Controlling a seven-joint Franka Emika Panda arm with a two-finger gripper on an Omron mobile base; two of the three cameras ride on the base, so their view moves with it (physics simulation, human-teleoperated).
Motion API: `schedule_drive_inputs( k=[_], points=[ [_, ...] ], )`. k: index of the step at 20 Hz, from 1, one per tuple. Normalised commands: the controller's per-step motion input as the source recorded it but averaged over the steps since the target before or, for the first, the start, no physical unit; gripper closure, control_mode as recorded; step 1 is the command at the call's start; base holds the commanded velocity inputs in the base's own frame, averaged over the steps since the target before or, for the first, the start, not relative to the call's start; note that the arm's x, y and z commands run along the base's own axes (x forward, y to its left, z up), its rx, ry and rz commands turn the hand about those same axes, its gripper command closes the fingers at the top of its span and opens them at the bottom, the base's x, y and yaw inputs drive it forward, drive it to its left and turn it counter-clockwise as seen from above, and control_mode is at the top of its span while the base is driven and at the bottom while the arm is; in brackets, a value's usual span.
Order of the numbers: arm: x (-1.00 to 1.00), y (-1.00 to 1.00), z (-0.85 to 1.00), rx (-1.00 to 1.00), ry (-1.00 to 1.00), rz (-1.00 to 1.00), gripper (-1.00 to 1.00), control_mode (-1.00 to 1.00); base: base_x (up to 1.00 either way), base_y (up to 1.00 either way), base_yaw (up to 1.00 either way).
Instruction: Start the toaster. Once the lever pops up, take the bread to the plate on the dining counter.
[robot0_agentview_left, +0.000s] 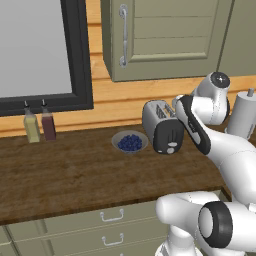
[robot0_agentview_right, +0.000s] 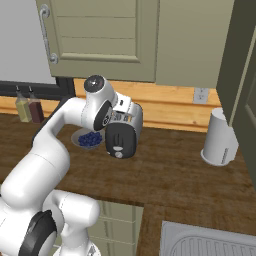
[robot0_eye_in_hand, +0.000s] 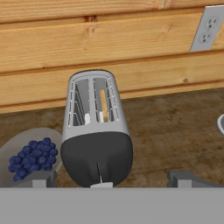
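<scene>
Above the toaster (robot0_eye_in_hand: 96, 144), pincer (robot0_eye_in_hand: 111, 179) spread wide, empty, bread (robot0_eye_in_hand: 103, 105) in slot

The toaster (robot0_eye_in_hand: 94, 131) looks like brushed metal with a matt black, perhaps plastic, end; beneath it lies a rough-grained wood worktop (robot0_agentview_left: 65, 175).

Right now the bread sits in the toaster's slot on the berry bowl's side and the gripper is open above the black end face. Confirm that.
Not quite. In the hand view the bread stands in the slot farther from the bowl of blueberries, not the nearer one. The rest holds: the gripper is open above the toaster's black end face.
</scene>
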Motion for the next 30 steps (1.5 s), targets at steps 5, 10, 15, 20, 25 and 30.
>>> schedule_drive_inputs(
  k=[5, 10, 15, 20, 25, 30],
  points=[
    [0.00, 0.00, 0.00, 0.00, 0.00, 0.00, -1.00, -1.00, 0.00, 0.00, 0.00],
    [0.00, 0.00, 0.00, 0.00, 0.00, 0.00, -1.00, -1.00, 0.00, 0.00, 0.00],
    [0.00, 0.00, 0.00, 0.00, 0.00, 0.00, -1.00, -1.00, 0.00, 0.00, 0.00],
    [0.00, 0.00, 0.00, 0.00, 0.00, 0.00, -1.00, -1.00, 0.00, 0.00, 0.00],
    [0.00, 0.00, 0.00, 0.00, 0.00, 0.00, -1.00, -1.00, 0.00, 0.00, 0.00],
    [0.00, 0.00, 0.00, 0.00, 0.00, 0.00, -1.00, -1.00, 0.00, 0.00, 0.00]
  ],
)
